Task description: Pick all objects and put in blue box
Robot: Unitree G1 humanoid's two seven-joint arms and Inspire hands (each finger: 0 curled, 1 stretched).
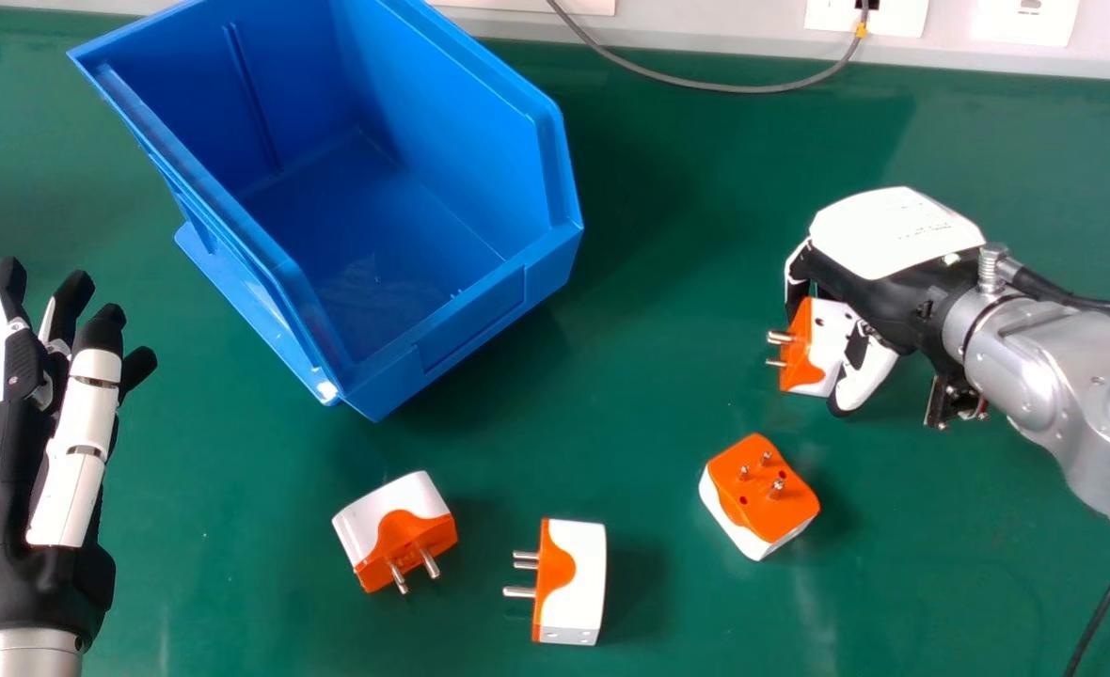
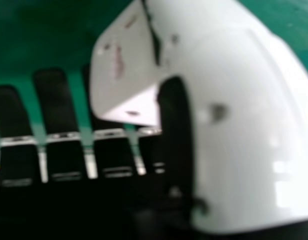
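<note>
In the head view, my right hand (image 1: pixel 880 240) is at the right, its fingers and thumb open around an orange-and-white adapter (image 1: pixel 814 346) whose pins point left. The right hand view has the white side of that adapter (image 2: pixel 125 75) between the fingers and the thumb of my right hand (image 2: pixel 234 120). Three more adapters lie on the green table: one (image 1: pixel 395 532) below the box, one (image 1: pixel 570 581) at the lower middle, one (image 1: pixel 762 496) pins up, nearer my right hand. The blue box (image 1: pixel 466 331) has a bare floor. My left hand (image 1: pixel 33 498) hovers at the left edge, fingers straight.
A grey cable (image 1: pixel 705 86) loops over the table's back edge by the wall sockets (image 1: pixel 1025 19). Another dark cable (image 1: pixel 1102 606) runs at the lower right. Green table surface (image 1: pixel 649 376) lies between the box and my right hand.
</note>
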